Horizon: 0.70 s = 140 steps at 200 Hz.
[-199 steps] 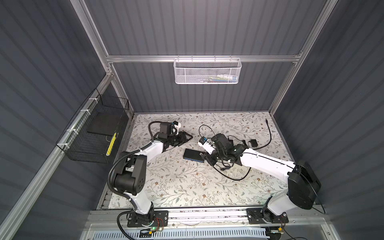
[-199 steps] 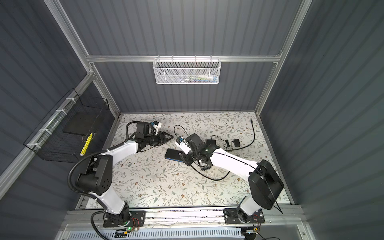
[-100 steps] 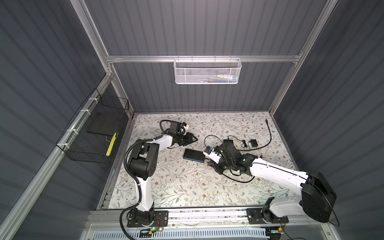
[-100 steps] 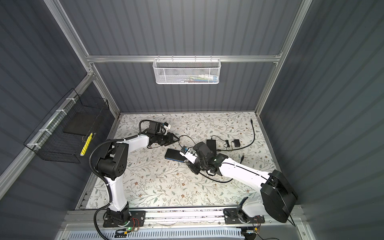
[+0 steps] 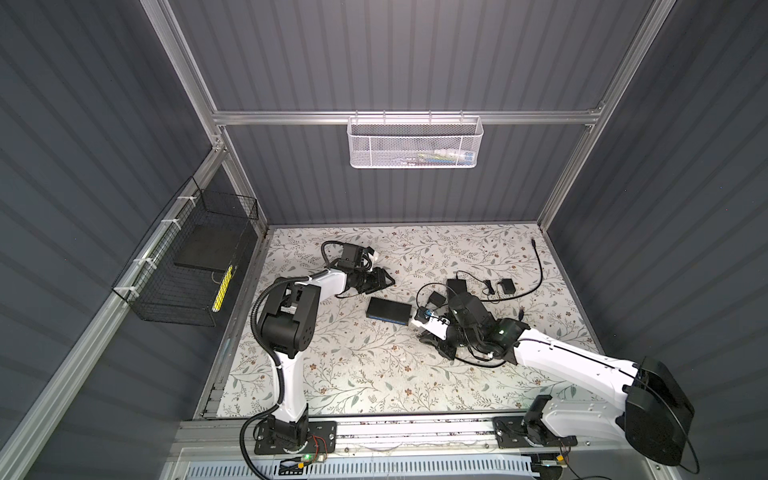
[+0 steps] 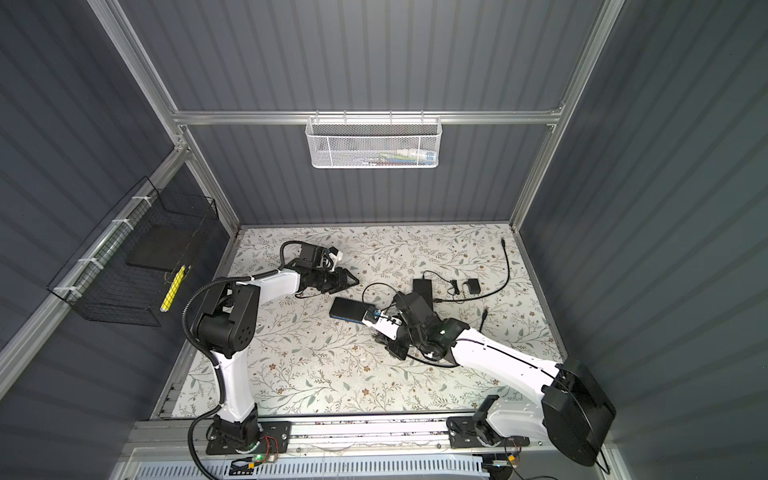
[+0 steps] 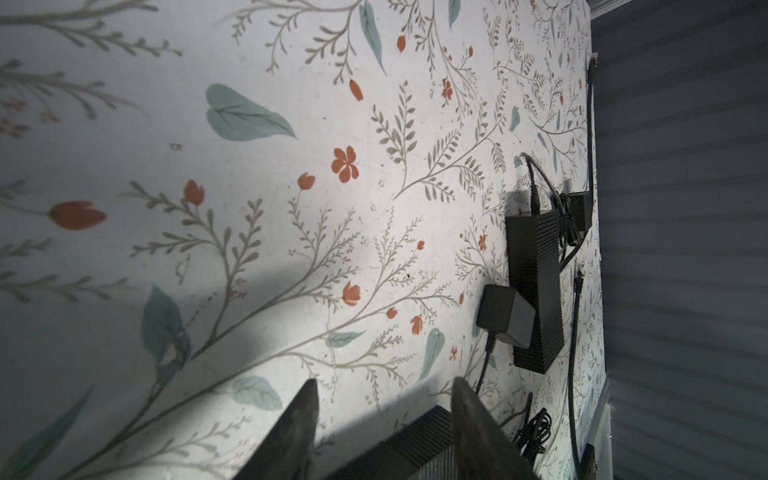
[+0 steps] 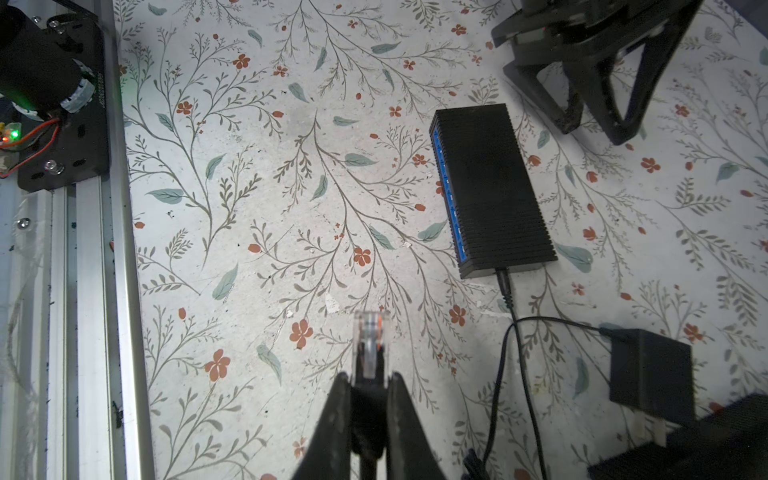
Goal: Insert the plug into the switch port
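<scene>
Plug — gripped by right end effector — shows only in its wrist view; left end effector spread.

Blk switch w/ blue edge, clear plug, white floral-print mat.

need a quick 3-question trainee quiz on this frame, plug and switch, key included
1. True or false: the clear plug is already seated in the switch.
2. The switch's port side is: A red, B blue, C yellow.
3. Fill in: the clear plug is pinched by the ____ end effector.
Key: 1 false, it is apart from the switch. 2 B. 3 right: the right end effector grips it, while the left end effector is open and empty.
</scene>
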Each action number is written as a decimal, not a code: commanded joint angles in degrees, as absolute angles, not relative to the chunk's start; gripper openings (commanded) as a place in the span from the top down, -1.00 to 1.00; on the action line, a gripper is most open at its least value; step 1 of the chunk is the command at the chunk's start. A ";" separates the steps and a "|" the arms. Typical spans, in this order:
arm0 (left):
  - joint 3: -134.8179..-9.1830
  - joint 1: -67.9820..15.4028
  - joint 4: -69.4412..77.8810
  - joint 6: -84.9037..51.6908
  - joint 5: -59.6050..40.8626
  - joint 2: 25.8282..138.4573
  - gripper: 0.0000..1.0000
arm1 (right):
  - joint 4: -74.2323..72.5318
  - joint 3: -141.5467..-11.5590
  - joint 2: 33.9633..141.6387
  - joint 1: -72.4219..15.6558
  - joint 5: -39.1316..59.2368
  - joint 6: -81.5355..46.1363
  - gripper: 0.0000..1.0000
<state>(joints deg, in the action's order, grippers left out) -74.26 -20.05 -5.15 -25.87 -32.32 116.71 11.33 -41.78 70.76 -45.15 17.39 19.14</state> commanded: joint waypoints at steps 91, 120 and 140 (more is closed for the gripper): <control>-74.98 -20.21 -8.14 -19.77 -33.93 118.60 -0.03 | 16.90 -49.10 82.55 -45.26 14.93 14.80 1.00; -75.19 -20.17 -9.27 -18.50 -34.35 118.22 -0.02 | 17.26 -52.06 88.37 -45.44 12.93 10.83 1.00; -74.58 -20.21 -9.69 -18.37 -34.72 117.35 -0.02 | 19.19 -55.83 92.99 -45.44 10.30 8.07 1.00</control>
